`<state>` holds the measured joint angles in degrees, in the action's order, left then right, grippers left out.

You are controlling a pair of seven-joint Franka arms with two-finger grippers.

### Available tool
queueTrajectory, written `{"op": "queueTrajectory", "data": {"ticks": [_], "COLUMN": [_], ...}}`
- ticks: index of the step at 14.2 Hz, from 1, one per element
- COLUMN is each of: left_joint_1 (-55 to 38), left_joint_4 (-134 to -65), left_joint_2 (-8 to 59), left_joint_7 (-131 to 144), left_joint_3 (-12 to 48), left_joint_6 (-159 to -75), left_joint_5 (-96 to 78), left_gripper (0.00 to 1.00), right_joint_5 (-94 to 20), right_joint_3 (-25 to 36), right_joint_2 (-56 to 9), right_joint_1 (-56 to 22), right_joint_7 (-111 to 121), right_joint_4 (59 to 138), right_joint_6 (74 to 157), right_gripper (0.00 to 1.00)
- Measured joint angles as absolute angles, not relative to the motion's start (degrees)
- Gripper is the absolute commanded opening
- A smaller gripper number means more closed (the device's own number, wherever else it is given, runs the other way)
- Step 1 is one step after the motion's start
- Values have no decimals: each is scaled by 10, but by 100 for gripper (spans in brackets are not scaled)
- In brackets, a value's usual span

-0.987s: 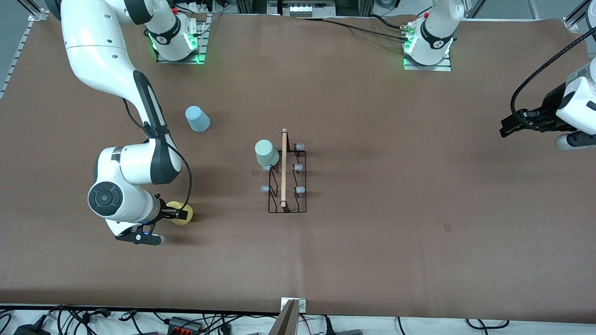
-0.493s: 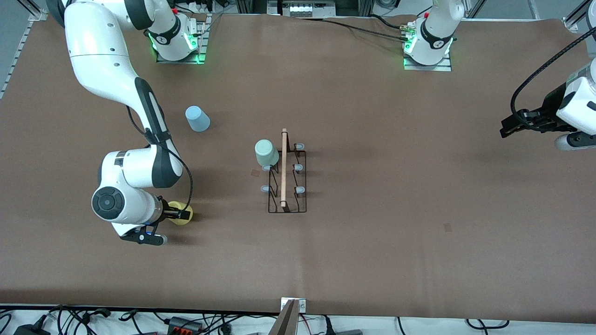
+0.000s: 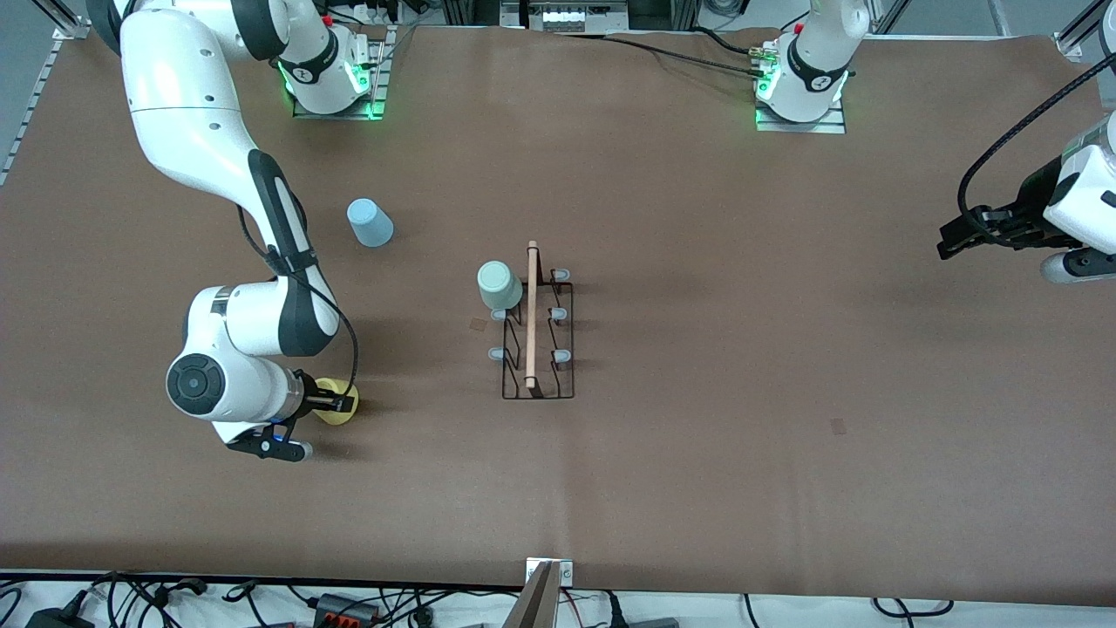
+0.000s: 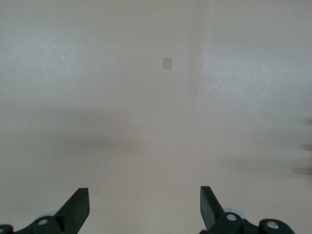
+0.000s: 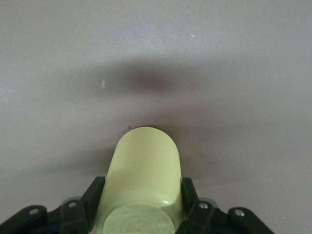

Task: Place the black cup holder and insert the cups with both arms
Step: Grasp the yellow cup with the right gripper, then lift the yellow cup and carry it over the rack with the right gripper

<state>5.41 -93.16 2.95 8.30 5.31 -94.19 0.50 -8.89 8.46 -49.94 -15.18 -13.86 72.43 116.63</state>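
The right gripper (image 3: 342, 402) clasps the yellow cup (image 5: 142, 183), its fingers (image 5: 92, 197) pressed on either side of it, low over the table (image 3: 697, 453) toward the right arm's end. The holder (image 3: 537, 336) stands mid-table, a mint cup (image 3: 497, 285) on one of its pegs at the end farther from the camera. The blue cup (image 3: 370, 222) sits upside down on the table, farther from the camera than the yellow one. The left gripper (image 4: 144, 207) waits spread wide over bare table at its own end.

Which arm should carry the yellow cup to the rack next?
Right. The right end effector is already closed on the yellow cup, while the left end effector waits open at the left arm's end of the table, away from the black cup holder.
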Motion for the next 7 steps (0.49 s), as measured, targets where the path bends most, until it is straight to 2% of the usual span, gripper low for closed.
{"op": "queueTrajectory", "data": {"ticks": [3, 7], "left_joint_1": [54, 55], "left_joint_4": [-931, -931], "left_joint_2": [32, 33], "left_joint_7": [83, 83], "left_joint_3": [53, 52], "left_joint_6": [-942, -942], "left_joint_5": [5, 5], "left_gripper": [100, 100], "right_joint_5": [-90, -103], "right_joint_3": [71, 21], "right_joint_2": [-497, -453], "right_joint_1": [-152, -159], "right_joint_7": [-115, -142], "right_joint_4": [695, 625], "right_joint_6": [1133, 1020], "right_gripper": [30, 30]}}
